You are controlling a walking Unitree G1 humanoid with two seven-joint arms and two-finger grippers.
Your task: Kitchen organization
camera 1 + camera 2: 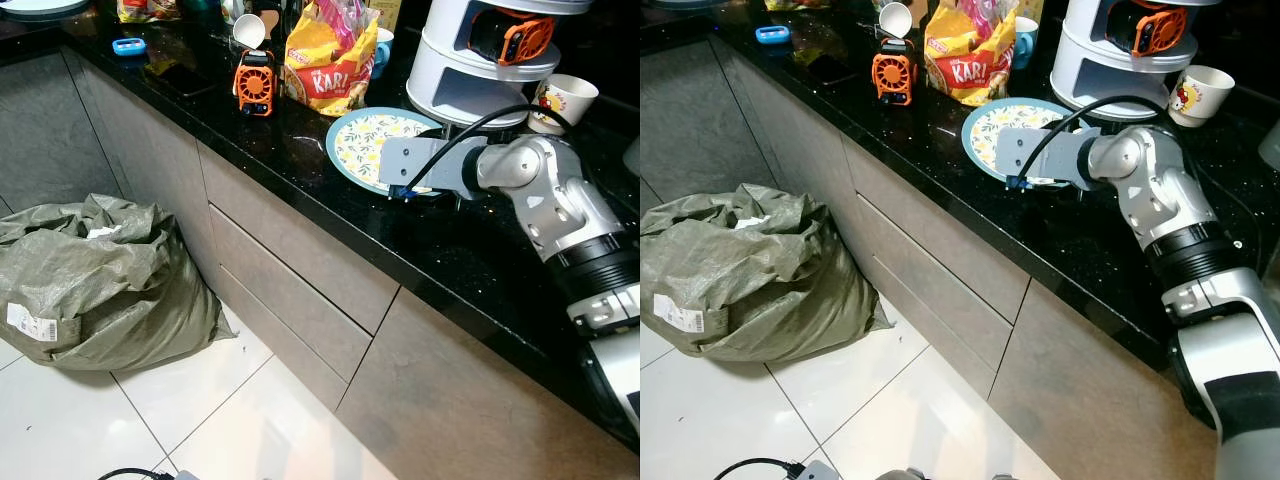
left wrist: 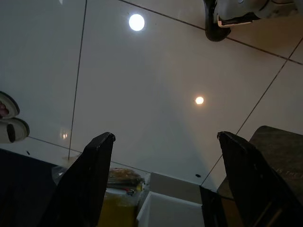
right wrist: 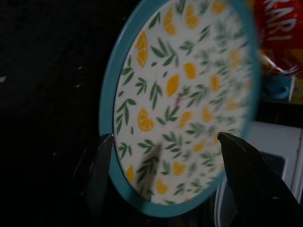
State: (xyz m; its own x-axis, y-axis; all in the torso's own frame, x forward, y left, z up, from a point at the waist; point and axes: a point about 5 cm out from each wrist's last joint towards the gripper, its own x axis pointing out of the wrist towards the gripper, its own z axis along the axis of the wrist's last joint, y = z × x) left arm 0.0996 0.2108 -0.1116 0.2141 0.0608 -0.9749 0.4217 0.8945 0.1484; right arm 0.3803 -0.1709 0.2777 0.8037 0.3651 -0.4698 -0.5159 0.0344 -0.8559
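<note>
Desk: black stone, running from 10 o'clock to 4 o'clock across the head views.
Plate: teal-rimmed, lemon-patterned, round so no long axis; lies flat near the desk's front edge, at 6 o'clock of the snack bag.
Right hand: fingers spread wide, straddling the plate's near rim; plate lies straight ahead of it.
Left hand: spread wide and empty, aimed at the floor, farther from the plate.
Judgement: right arm is nearer for the plate.
</note>
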